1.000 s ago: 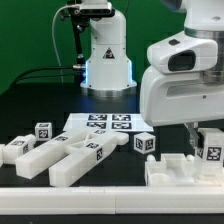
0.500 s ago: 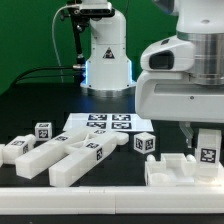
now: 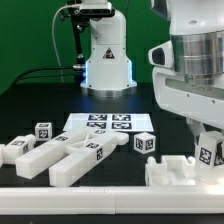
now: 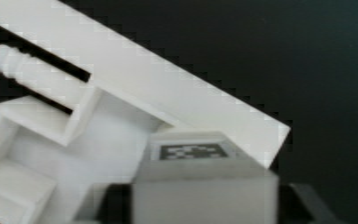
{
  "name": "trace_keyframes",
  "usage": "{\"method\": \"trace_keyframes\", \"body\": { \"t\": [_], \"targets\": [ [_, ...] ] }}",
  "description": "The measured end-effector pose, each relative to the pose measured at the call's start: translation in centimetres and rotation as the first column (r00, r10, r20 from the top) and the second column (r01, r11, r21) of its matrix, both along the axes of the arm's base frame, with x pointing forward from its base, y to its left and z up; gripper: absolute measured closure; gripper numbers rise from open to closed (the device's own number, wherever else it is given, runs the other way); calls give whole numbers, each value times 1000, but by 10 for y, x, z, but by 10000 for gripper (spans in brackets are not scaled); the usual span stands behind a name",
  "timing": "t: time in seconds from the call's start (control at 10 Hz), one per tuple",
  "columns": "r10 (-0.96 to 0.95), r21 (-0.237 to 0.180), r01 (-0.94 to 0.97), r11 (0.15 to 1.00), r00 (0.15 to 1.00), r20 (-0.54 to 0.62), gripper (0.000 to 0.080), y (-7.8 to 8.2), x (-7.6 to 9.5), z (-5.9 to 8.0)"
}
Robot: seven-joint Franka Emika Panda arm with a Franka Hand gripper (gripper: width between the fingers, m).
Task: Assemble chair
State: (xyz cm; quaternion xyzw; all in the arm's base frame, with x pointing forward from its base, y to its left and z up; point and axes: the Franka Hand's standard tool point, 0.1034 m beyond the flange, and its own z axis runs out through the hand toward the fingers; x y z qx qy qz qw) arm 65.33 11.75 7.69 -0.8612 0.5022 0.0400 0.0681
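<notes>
Your one gripper (image 3: 209, 138) straddles one tagged post (image 3: 210, 153) on the built chair section (image 3: 180, 172), to the exterior view's right of the marker board (image 3: 100, 123). It is clamped. At least three loose bars (image 3: 62, 157) and two tagged cubes (image 3: 43, 130) (image 3: 145, 143) lie before the board. The table (image 3: 30, 100) is black, the backdrop (image 3: 25, 35) green, and a white robot base (image 3: 105, 55) stands behind the board.

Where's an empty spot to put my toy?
Bare black table lies on the exterior view's left, between the robot base, marker board and loose white parts. Crowded nearer the camera: those parts, a tagged cube, the gripper.
</notes>
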Motion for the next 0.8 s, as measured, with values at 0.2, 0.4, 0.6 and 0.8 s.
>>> {"method": "trace_keyframes", "body": {
  "t": [0.2,0.4,0.6,0.8],
  "targets": [
    [324,-26,-323,946,945,53,234,-4,2,6],
    [576,-59,-573,817,815,65,167,4,-5,4],
    [649,-65,-646,760,757,75,153,0,-4,3],
    [884,-140,-872,468,462,78,151,4,-2,3]
  ]
}}
